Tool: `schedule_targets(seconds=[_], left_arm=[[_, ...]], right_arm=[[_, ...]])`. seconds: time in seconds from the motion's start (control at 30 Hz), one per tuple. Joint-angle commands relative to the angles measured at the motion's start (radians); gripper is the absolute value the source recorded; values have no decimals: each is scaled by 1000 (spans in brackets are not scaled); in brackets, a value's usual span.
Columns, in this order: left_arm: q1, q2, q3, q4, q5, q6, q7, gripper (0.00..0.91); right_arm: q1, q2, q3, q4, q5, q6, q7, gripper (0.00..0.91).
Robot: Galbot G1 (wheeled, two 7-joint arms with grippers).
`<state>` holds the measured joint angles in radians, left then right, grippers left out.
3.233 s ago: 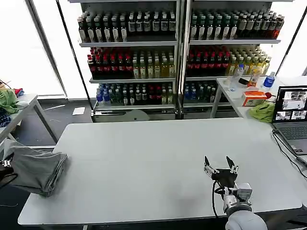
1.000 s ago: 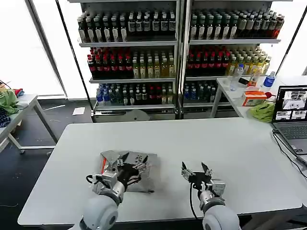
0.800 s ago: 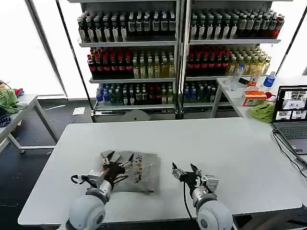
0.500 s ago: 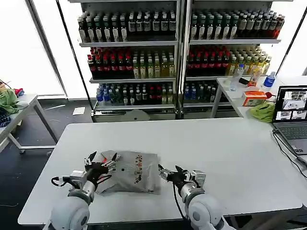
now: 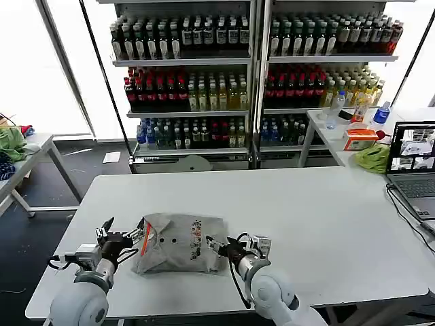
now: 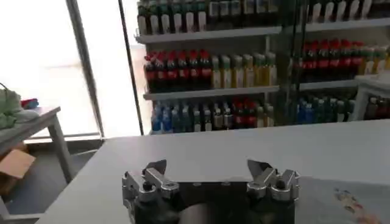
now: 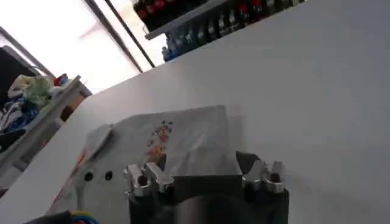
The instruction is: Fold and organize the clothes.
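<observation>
One grey short-sleeved shirt (image 5: 180, 243) lies on the white table (image 5: 285, 204), toward the table's near edge and left of its middle; it sits as a compact, roughly rectangular bundle, already folded by the look of it, with the multicoloured chest print (image 5: 196, 239) facing up, two buttons showing and the orange-lined collar (image 5: 145, 240) at the end nearer the left gripper; left gripper (image 5: 124, 239) sits low over the table just beside the shirt's collar end, fingers spread wide and holding nothing; right gripper (image 5: 219, 247) sits just beside the shirt's opposite end, fingers likewise wide apart and empty, their tips at the cloth's edge though contact cannot be confirmed; right wrist view shows the shirt directly ahead of those parted fingers; judged progress: this shirt appears folded and set down, edges somewhat rumpled, so squaring it up may be all it needs; no other grey shirt lies on the table, so how many remain cannot be told; a laptop (image 5: 413, 166) sits at the table's far right edge, well apart from the shirt; shelves of bottled drinks (image 5: 251, 75) stand beyond the table.
</observation>
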<state>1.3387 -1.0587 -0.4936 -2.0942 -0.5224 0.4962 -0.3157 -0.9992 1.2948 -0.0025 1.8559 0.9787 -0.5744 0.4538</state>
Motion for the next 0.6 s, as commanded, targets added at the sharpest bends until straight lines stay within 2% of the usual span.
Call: schedule_targets(seconds=[0.03,0.27,0.6], left_arm=[[24,3,-33,-8,-9,4,-4,907],[20,-6,-27,-4,-9,7,-6,907],[25,-7,-43,-11,-14,6,-8,907]], right_arm=[[17,-1,-10,-32,37,-4,12,0],[0,-9,1,-10,-14,-3,-21,0],[3,-17,13,-14,-22,-4,-20,0]])
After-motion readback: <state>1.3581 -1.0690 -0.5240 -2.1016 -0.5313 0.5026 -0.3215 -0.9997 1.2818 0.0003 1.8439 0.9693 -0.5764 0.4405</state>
